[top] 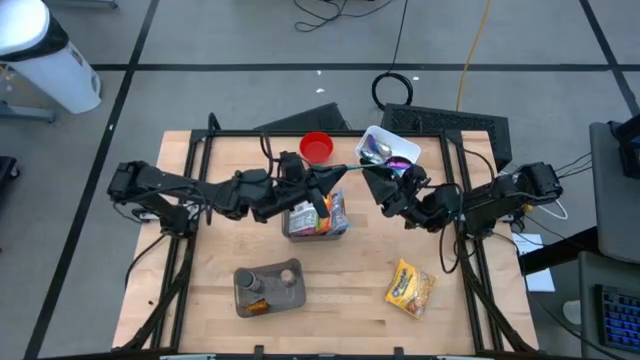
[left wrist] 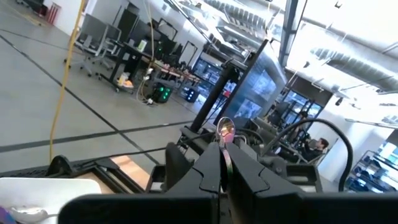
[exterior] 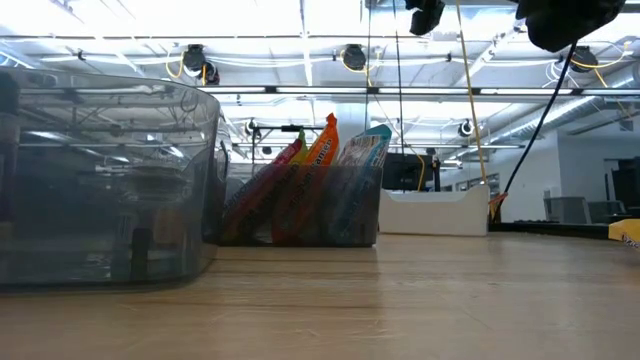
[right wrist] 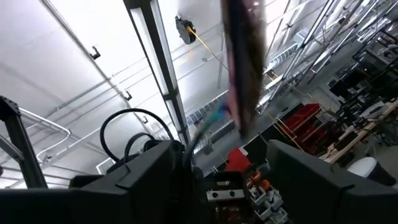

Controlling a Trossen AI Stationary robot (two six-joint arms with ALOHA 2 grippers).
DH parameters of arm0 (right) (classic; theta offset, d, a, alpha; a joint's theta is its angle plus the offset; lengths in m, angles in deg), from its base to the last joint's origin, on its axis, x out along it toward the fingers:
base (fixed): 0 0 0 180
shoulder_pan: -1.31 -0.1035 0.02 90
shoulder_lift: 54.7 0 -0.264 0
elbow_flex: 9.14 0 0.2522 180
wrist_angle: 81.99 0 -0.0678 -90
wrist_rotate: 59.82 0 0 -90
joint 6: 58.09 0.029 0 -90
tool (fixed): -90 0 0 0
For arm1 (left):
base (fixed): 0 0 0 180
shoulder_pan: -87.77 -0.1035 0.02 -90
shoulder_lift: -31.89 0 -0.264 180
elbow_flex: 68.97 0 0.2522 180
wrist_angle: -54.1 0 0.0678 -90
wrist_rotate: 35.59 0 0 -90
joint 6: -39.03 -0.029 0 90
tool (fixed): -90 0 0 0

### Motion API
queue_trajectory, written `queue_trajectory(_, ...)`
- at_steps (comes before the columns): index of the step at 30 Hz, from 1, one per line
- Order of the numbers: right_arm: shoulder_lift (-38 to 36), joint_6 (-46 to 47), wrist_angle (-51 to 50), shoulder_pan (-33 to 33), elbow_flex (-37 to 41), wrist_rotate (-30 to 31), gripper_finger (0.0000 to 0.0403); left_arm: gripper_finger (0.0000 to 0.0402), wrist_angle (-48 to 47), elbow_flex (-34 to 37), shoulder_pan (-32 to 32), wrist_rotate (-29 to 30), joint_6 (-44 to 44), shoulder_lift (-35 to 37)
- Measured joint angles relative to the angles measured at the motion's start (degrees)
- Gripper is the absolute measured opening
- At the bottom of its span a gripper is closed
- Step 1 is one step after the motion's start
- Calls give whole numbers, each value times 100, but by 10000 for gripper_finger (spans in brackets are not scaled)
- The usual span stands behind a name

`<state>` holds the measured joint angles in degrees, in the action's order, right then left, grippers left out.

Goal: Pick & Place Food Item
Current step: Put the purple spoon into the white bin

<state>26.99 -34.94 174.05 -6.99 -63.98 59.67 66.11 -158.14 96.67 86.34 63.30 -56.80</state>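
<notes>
A: How is the counter [top: 340, 270] sitting in the high view?

B: It is filling the lower middle of the frame, pale wood on a grey floor crossed by dark lines. A grey basket [top: 318, 218] of bright snack packets [top: 331, 210] is standing at the centre, a dark tray [top: 268, 290] is lying at lower left, and a yellow food packet [top: 411, 286] is lying flat at lower right, well apart from both arms. A red bowl [top: 316, 147] and a white bin [top: 389, 150] are sitting along the upper edge.

A: And the end effectors?

B: The left end effector [top: 322, 184] is hovering above the basket, clamped tight on a spoon [left wrist: 225, 132] that is pointing toward the white bin. The right end effector [top: 383, 192] is hanging just below that bin; its wrist view is showing the fingers [right wrist: 298, 168] standing apart, with a blurred dark strip [right wrist: 244, 56] between them, untouched.

A: The room?

B: Ceiling lights and pipework are running overhead in the low view; desks and screens are lining the left wrist view's background.
</notes>
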Motion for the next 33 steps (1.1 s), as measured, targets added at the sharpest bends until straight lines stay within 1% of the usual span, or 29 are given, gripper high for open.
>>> queue_trajectory(5,-7,-53,0,11,-19,-30,203,6,-14,0,0,-4,-21,0)
queue_trajectory(7,-7,-149,2,13,-89,-121,180,6,-19,0,0,-7,-26,0)
queue_trajectory(14,-7,-430,0,13,-241,-123,106,7,-33,0,0,-17,-85,0)
queue_trajectory(22,-7,-479,2,11,-249,-138,12,6,-11,0,0,-23,-127,0)
queue_trajectory(28,-7,-402,-17,37,-249,-121,7,12,-14,0,0,-18,-120,2)
queue_trajectory(33,-7,-328,-53,35,-249,56,3,16,-38,0,-26,-29,-280,2)
